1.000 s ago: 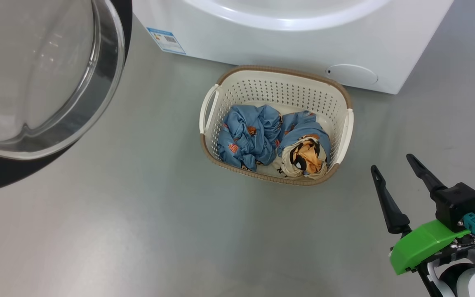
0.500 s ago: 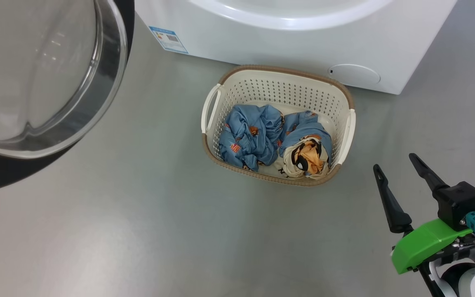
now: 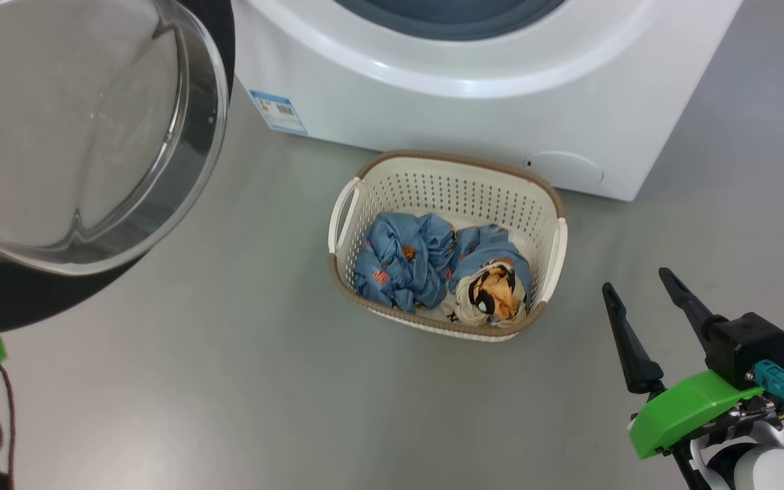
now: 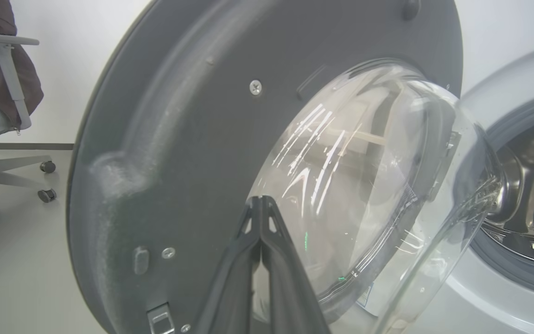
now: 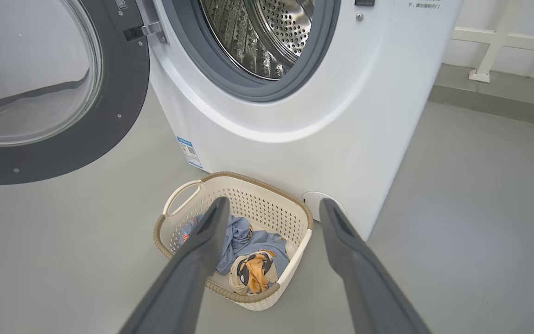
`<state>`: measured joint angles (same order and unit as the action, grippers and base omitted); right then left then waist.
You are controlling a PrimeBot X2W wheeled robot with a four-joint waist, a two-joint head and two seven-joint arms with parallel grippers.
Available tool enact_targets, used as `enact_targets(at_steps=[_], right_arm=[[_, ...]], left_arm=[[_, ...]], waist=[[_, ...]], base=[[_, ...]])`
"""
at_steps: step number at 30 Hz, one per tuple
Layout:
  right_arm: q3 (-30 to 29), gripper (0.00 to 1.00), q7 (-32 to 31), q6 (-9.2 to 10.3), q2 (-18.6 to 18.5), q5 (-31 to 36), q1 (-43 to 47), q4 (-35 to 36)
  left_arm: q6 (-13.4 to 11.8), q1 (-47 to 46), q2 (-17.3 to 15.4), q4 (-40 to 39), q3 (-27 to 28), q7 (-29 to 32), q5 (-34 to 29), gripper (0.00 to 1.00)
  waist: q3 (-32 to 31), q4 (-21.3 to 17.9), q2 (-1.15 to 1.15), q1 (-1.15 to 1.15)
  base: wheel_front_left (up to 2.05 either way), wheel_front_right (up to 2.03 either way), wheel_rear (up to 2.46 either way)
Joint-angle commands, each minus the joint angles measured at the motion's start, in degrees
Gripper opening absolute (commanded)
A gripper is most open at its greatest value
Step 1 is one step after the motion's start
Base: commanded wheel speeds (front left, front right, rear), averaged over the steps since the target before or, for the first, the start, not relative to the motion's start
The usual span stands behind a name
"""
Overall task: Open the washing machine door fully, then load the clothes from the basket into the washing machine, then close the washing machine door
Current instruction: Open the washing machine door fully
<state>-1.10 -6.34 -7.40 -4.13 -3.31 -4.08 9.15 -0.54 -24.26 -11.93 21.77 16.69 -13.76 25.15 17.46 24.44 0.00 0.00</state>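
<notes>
basket [image 3: 460, 194]: cream, brown rim | clothes [image 3: 399, 262]: blue, orange prints | washing machine [image 3: 433, 116]: white | washing machine door [image 3: 24, 303]: black rim

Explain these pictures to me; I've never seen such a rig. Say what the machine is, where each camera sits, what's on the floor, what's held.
It is a wheeled robot with two arms, each ending in a two-fingered gripper. One camera looks down from its head; one on each wrist looks along its gripper. On the grey floor stands a white front-loading washing machine, its round black-rimmed glass door open. Before it sits a cream perforated plastic basket holding blue clothes. The right gripper is open and empty, clear of the basket. The left gripper is shut, holding nothing, facing the door's inner side.
</notes>
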Motion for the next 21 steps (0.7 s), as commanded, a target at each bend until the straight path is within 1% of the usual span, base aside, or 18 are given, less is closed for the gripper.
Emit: enact_targets(at_steps=[1, 8, 12, 21], right_arm=[[1.33, 1.0, 0.7, -0.09, 0.48, -0.61, -0.83, 1.01], [0.57, 1.0, 3.3, -0.09, 1.0, -1.64, -0.32, -1.69], [0.61, 1.0, 4.51, -0.09, 1.14, -2.17, 0.67, -3.05], [0.61, 1.0, 6.89, -0.09, 1.23, -4.86, 2.48, -4.64]], left_arm=[[0.2, 1.1, -2.8, -2.28, 1.15, 0.41, -0.94, 0.0], [2.18, 6.22, -1.86, -6.77, -4.78, 2.85, -4.28, 0.0], [3.05, 9.05, -0.72, -9.08, -8.28, 3.87, -5.91, 0.0], [4.18, 17.41, 2.0, -16.61, -15.88, 7.15, -8.81, 0.0]], waist=[[-2.41, -0.95, 0.0, 0.0], [-7.2, -2.9, 0.0, 0.0], [-9.72, -4.41, 0.0, 0.0], [-13.98, -9.54, 0.0, 0.0]], base=[[0.0, 0.0, 0.0], [0.0, 0.0, 0.0], [0.0, 0.0, 0.0], [0.0, 0.0, 0.0]])
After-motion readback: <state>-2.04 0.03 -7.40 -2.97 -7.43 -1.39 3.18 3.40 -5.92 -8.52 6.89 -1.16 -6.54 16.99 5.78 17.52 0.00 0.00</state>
